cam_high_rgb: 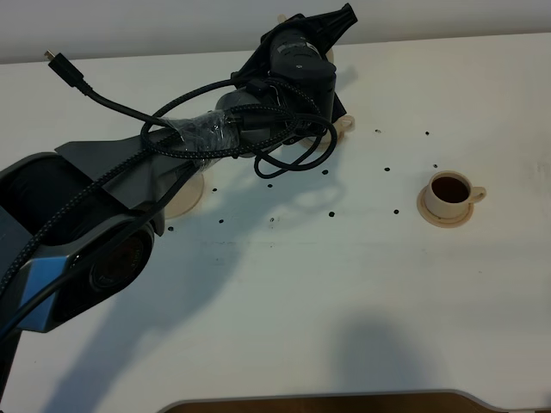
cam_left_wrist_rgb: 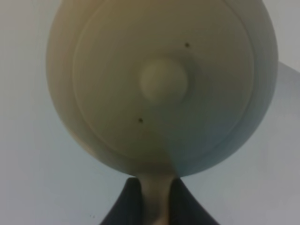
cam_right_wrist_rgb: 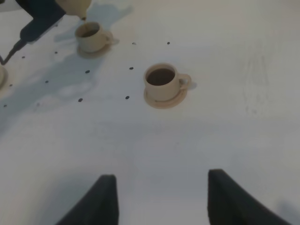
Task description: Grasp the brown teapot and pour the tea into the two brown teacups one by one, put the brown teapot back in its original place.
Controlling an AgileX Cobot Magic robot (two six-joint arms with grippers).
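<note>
My left gripper (cam_left_wrist_rgb: 157, 199) is shut on the loop handle of the brown teapot (cam_left_wrist_rgb: 161, 84), whose knobbed lid fills the left wrist view. In the high view the left arm (cam_high_rgb: 297, 77) reaches to the back middle and hides the teapot. In the right wrist view the teapot's spout (cam_right_wrist_rgb: 75, 6) hangs just above the far teacup (cam_right_wrist_rgb: 91, 35), which holds dark tea. The near teacup (cam_right_wrist_rgb: 161, 80) (cam_high_rgb: 449, 194) stands on its saucer, also with dark tea in it. My right gripper (cam_right_wrist_rgb: 161, 199) is open, empty and high over the table, well short of the near cup.
The wide beige saucer (cam_high_rgb: 188, 196) lies at the left middle, partly under the left arm, with nothing on it. The rim of the far cup's saucer (cam_high_rgb: 346, 127) peeks from under the arm. Small dark holes dot the white table (cam_high_rgb: 344, 284).
</note>
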